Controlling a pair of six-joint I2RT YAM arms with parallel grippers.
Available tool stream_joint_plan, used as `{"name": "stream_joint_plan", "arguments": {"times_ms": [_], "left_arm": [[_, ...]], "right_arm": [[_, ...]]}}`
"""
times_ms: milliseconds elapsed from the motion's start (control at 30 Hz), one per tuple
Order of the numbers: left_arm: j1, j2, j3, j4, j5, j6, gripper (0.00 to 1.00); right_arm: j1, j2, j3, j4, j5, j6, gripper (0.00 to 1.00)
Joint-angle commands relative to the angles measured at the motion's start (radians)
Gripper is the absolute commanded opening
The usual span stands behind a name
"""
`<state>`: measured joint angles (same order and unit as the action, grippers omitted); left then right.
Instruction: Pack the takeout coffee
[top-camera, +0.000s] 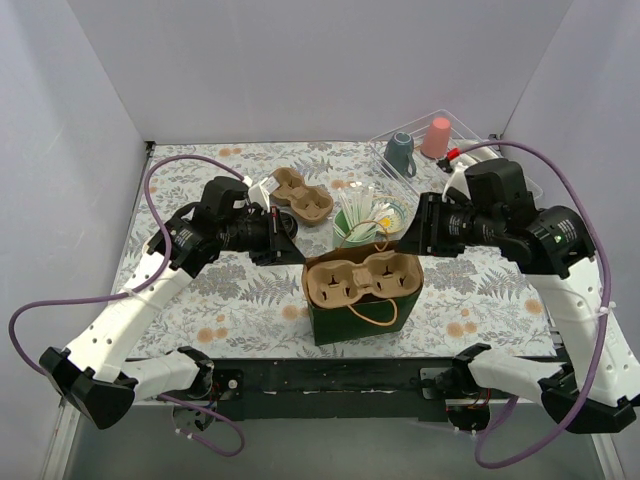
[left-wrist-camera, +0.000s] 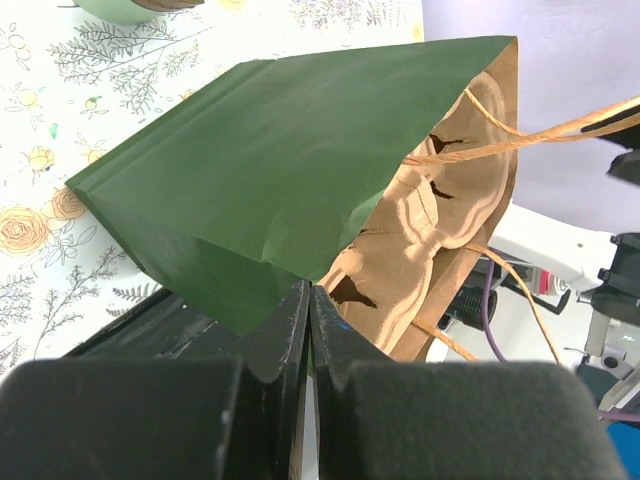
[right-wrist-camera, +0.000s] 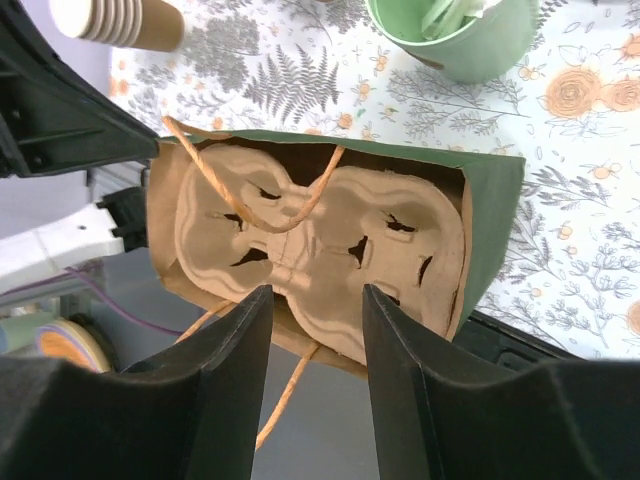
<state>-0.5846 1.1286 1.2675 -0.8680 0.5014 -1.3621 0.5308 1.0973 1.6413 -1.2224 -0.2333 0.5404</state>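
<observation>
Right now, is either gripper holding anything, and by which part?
The left gripper looks shut on the dark green paper bag, pinching its top rim. The right gripper is open above the bag and clamps nothing.

carrier (right-wrist-camera: 400, 205) fills the bag (right-wrist-camera: 495, 230) mouth, twine handle (right-wrist-camera: 212, 172) across it.

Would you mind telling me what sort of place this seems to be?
Probably a robot test booth dressed as a takeout counter: white walls enclose a floral-clothed table, the left arm and right arm are bolted at its near edge, and a green paper bag holds a cardboard cup carrier.
</observation>
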Motion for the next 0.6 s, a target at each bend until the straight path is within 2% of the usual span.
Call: {"name": "stream_joint_plan", "arguments": {"times_ms": [0, 67, 167, 400, 567], "left_arm": [[0.002, -0.035, 0.001, 0.000, 0.000, -0.015, 0.00], [0.002, -0.032, 0.004, 0.001, -0.011, -0.012, 0.00], [0.002, -0.035, 0.000, 0.023, -0.014, -0.026, 0.00], [0.002, -0.047, -0.008, 0.047, -0.026, -0.051, 0.00], [0.002, -0.058, -0.025, 0.046, -0.020, -0.046, 0.00]], "right_arm": [[0.165, 0.090, 0.129, 0.041, 0.207, 0.044, 0.49], [0.230, 0.134, 0.233, -0.004, 0.265, 0.043, 0.46], [0.309, 0.185, 0.278, -0.041, 0.298, 0.058, 0.46], [0.466, 0.139, 0.128, -0.017, 0.357, 0.164, 0.51], [0.589, 0.157, 0.097, -0.040, 0.454, 0.242, 0.52]]}}
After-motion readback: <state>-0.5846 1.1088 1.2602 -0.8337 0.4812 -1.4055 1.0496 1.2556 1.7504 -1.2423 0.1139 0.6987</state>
